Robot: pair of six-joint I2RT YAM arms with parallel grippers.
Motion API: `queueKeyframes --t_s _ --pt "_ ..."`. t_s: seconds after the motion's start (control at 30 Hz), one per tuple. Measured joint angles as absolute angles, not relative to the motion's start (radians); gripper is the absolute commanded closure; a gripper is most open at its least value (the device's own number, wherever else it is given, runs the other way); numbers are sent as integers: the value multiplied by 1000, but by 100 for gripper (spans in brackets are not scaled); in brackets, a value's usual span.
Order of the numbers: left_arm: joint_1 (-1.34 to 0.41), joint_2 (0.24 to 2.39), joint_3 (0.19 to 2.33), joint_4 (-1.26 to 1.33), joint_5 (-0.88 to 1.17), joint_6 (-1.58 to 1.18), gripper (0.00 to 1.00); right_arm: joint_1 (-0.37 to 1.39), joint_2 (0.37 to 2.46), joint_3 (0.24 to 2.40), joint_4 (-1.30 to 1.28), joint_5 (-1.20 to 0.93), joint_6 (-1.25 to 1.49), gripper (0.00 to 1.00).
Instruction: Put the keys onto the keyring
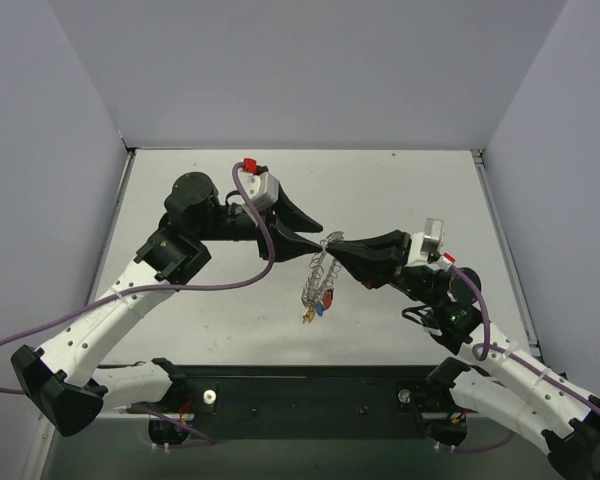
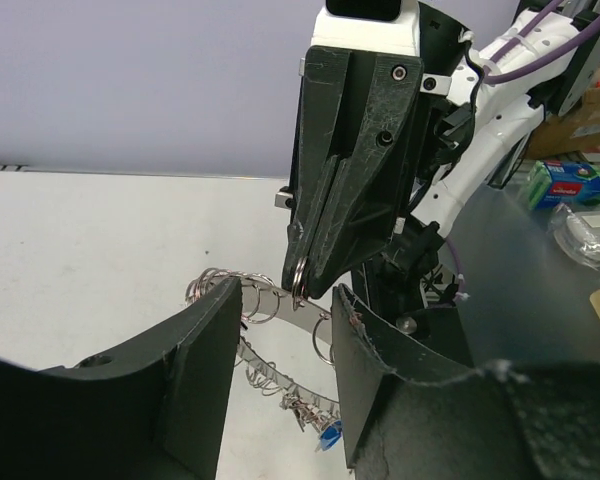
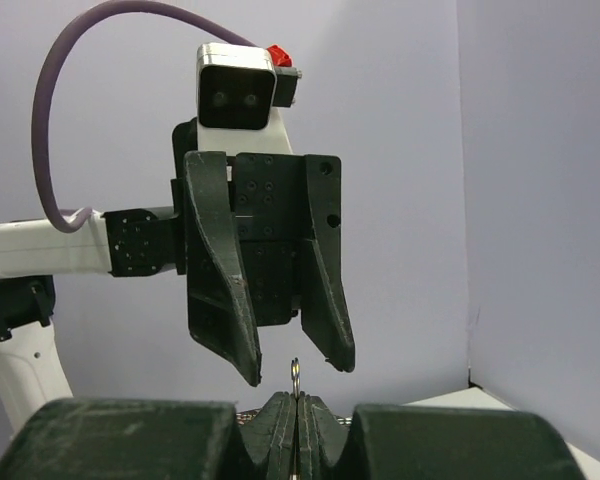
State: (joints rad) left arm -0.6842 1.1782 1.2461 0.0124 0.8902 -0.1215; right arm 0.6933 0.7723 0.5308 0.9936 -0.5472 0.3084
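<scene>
Above the white worktop [image 1: 400,190], the right pincer [image 1: 332,245] is pressed together on one loop of the coil-rimmed keyring [image 1: 320,268]. The ring hangs below its tips, with the red, blue and yellow keys [image 1: 320,308] dangling at the bottom. The left pincer [image 1: 318,240] faces it, fingers spread to either side of the ring's upper edge. Off the worktop's near side sit a cardboard box [image 2: 590,120] and a green-and-blue packet [image 2: 565,180], its print too small to read.

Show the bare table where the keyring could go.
Free: the table strip along the back wall, and the near strip left of the keys. Crowded: the centre, where left fingers and right fingers meet at the keyring.
</scene>
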Motion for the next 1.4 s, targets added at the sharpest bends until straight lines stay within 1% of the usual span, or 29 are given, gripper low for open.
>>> queueKeyframes --t_s 0.3,0.4,0.43,0.47,0.53,0.6,0.83,0.87,0.9,0.97,1.0,1.07,1.1,1.17,1.2,1.3,1.37,1.4 --pt "-684 1189 1246 18 926 -115 62 692 772 531 1027 -583 331 100" --pt "-684 1198 1246 18 938 -113 67 688 772 531 1039 -588 339 100" --pt "-684 1200 1247 18 942 -114 77 688 772 531 1040 -590 340 100" --pt "-684 1205 1248 18 949 -113 82 688 773 531 1041 -591 341 100" --pt "-684 1210 1248 18 960 -118 92 688 778 531 1044 -592 342 100" --pt "-684 1212 1248 18 973 -121 99 685 784 531 1044 -591 343 100" --pt "-678 1212 1248 21 983 -128 100 681 801 531 1061 -594 344 100" --pt "-678 1212 1249 16 981 -126 100 681 801 531 1060 -593 344 99" --pt "-678 1212 1252 6 980 -120 100 681 801 531 1056 -593 342 89" --pt "-678 1212 1266 -35 964 -101 100 681 792 535 1027 -584 331 79" --pt "-680 1213 1279 -72 953 -87 100 681 784 542 994 -579 321 65" --pt "-682 1216 1316 -150 919 -46 100 681 757 558 915 -568 289 52" --pt "-682 1218 1341 -199 902 -21 100 681 741 571 866 -563 268 43" --pt "-682 1227 1396 -289 851 32 100 681 710 610 765 -554 215 33" --pt "-682 1231 1421 -338 828 57 100 681 700 629 726 -553 196 24" --pt "-696 1253 1499 -479 743 135 100 681 686 707 588 -558 121 16" --pt "-716 1274 1546 -573 692 180 100 681 693 765 500 -576 75 17" --pt "-728 1288 1567 -616 669 202 100 681 704 794 459 -591 55 22"
